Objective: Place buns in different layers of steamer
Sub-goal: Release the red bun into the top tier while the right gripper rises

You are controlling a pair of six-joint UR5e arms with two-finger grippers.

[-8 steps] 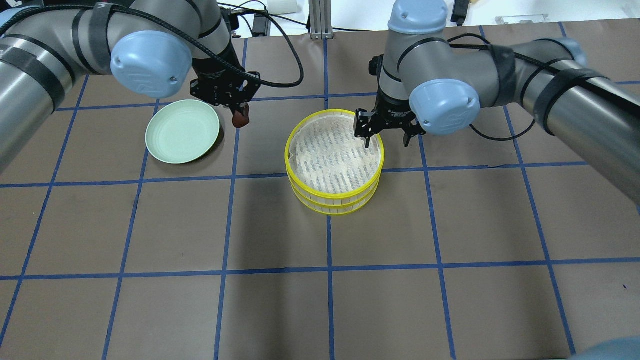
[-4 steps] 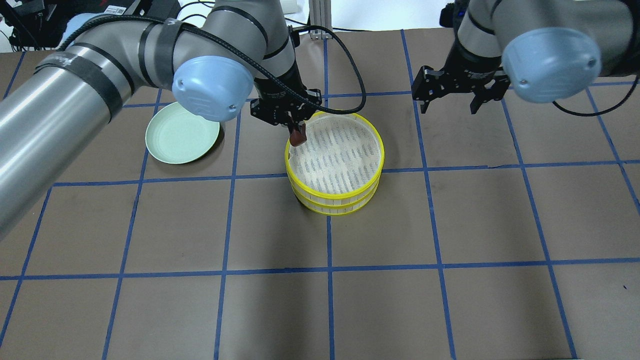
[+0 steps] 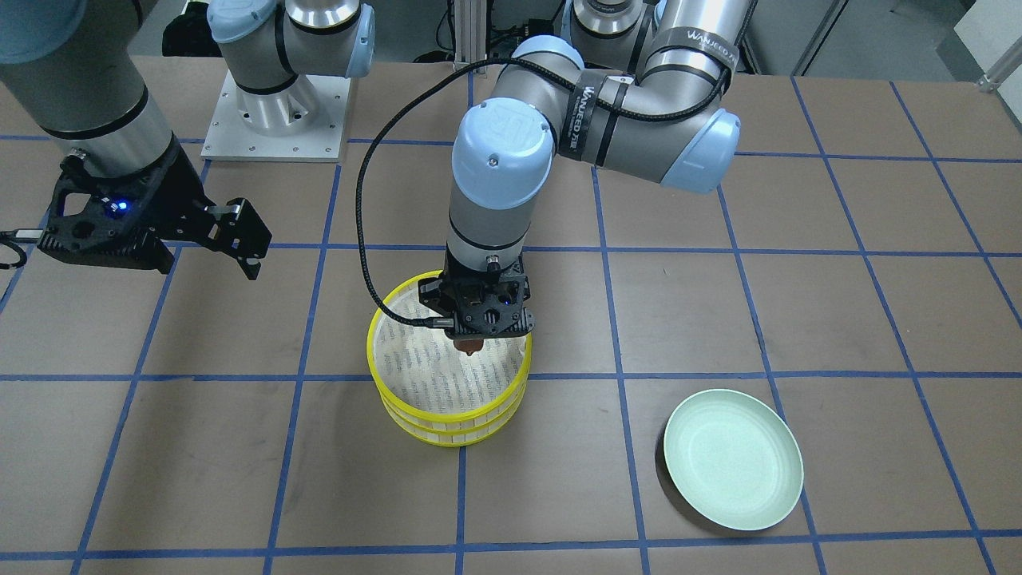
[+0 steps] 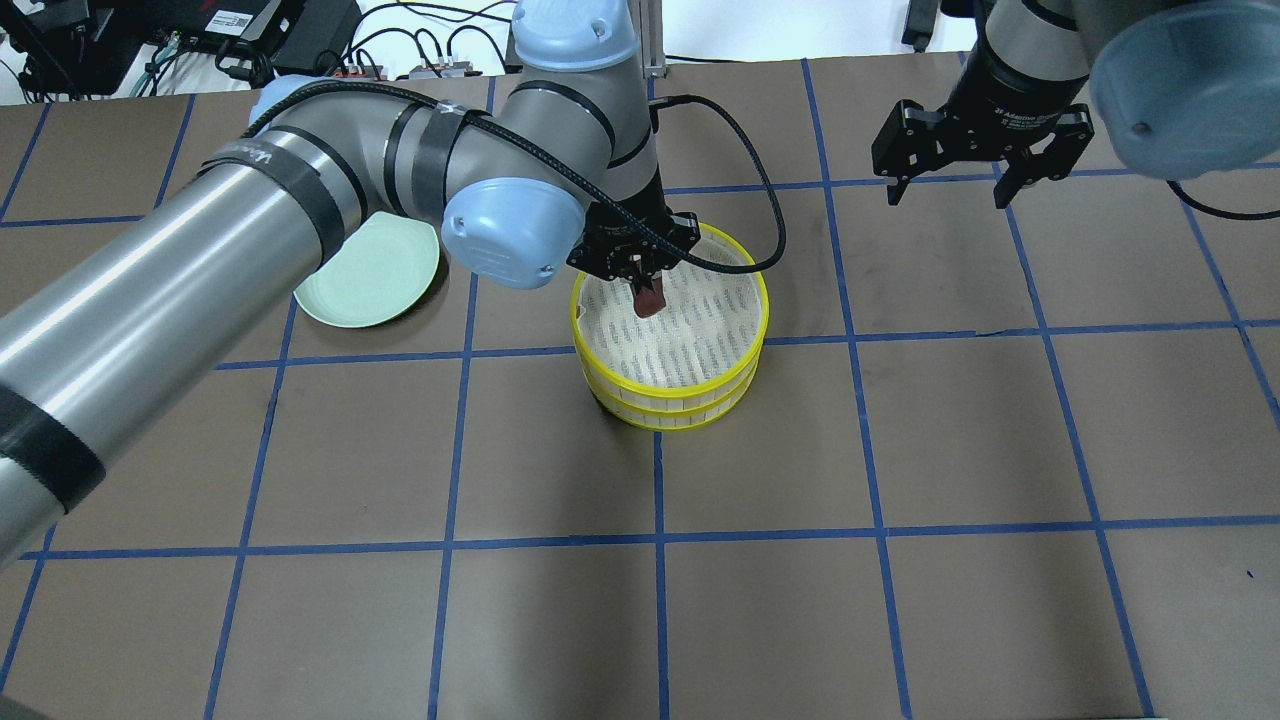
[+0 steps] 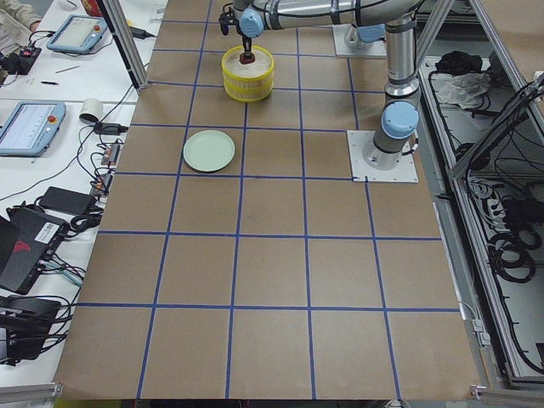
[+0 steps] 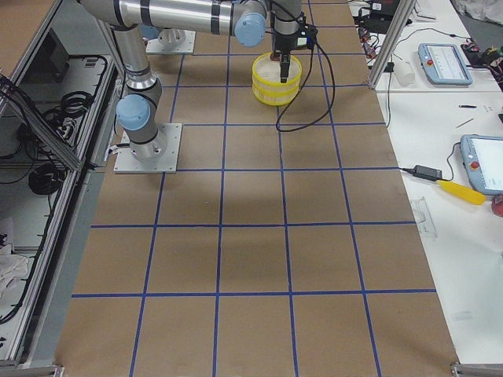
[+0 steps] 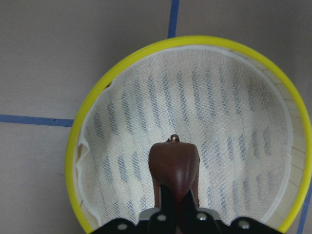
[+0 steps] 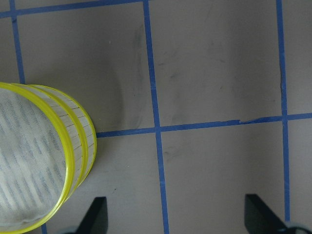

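Two steamer layers (image 4: 668, 395) with yellow rims are stacked at the table's middle; the top layer's white mesh (image 7: 219, 126) is bare. My left gripper (image 4: 645, 292) is shut on the dark reddish-brown bun (image 7: 174, 165) and holds it just above the top layer's mesh, near its middle. The bun also shows in the overhead view (image 4: 649, 301) and the front view (image 3: 469, 345). My right gripper (image 4: 972, 170) is open and empty, raised above the table to the far right of the steamer (image 8: 73, 156). The cream-white bun is not in view.
A pale green plate (image 4: 368, 272) lies left of the steamer, partly under my left arm; it also shows bare in the front view (image 3: 733, 458). Blue tape lines grid the brown table. A black cable (image 4: 745, 215) loops from the left wrist over the steamer's far rim.
My left gripper carried the brown bun from beside the plate rightwards to over the top layer. My right gripper drew back from the steamer's rim to the far right.
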